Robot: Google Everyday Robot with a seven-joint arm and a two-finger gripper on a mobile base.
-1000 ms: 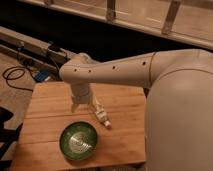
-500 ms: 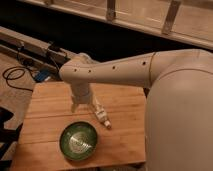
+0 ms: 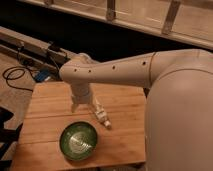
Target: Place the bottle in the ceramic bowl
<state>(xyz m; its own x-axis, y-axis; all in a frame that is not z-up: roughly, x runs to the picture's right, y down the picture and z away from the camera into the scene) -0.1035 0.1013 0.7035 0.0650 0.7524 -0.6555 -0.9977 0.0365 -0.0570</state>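
The ceramic bowl (image 3: 78, 141) is dark green with a paler ringed inside and sits on the wooden table (image 3: 47, 107) near its front edge. The small white bottle (image 3: 103, 119) lies tilted just up and to the right of the bowl, outside it, less than half a bottle's length from the rim. My gripper (image 3: 91, 110) hangs at the end of the white arm directly above and to the left of the bottle, at its upper end. The gripper does not touch the bottle.
My white arm and body (image 3: 175, 110) fill the right side and cover the table's right edge. Black cables (image 3: 15, 75) and a rail with equipment (image 3: 35, 50) lie beyond the table's far left. The table's front edge is close to the bowl.
Almost nothing differs: the arm, the bottle and the bowl sit at about the same places as before.
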